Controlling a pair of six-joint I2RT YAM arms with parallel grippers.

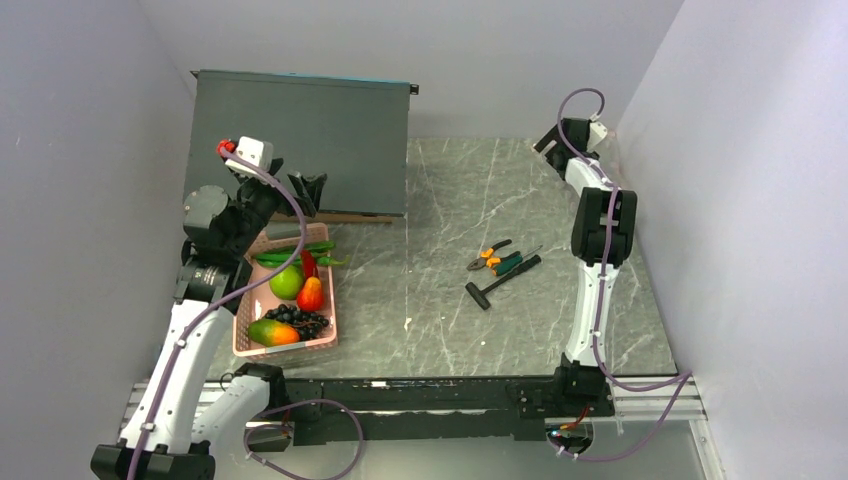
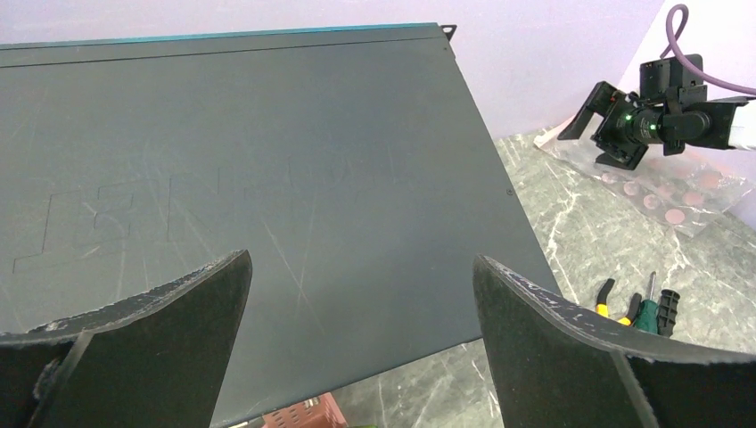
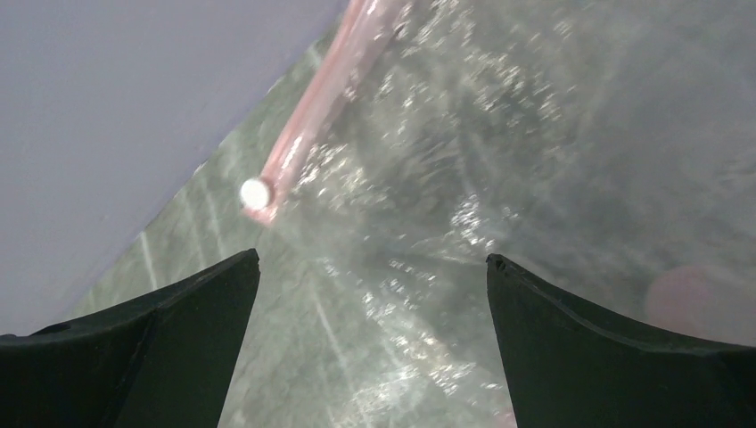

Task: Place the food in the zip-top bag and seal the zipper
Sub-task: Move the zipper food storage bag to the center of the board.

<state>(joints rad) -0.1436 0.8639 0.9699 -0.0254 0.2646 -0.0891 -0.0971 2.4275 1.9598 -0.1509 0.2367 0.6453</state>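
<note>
The food lies in a pink slotted basket (image 1: 246, 318) at the left: green apple (image 1: 286, 282), red-orange fruit (image 1: 311, 295), dark grapes (image 1: 299, 319), mango (image 1: 272, 333), green pods (image 1: 290, 253) and a red chili (image 1: 308, 263). My left gripper (image 1: 309, 190) (image 2: 361, 263) is open and empty, held above the basket's far end and facing a dark flat box. The clear zip-top bag (image 3: 499, 134) (image 2: 664, 192) lies flat in the far right corner. Its pink zipper (image 3: 316, 111) ends in a white slider (image 3: 255, 193). Just over the bag my right gripper (image 1: 548, 142) (image 3: 373, 267) hangs open, holding nothing.
A dark grey flat box (image 1: 300, 145) leans at the back left. Orange-handled pliers (image 1: 489, 256), a green-handled screwdriver (image 1: 514, 263) and a black hammer (image 1: 500, 283) lie mid-table. Walls close in on the left, back and right.
</note>
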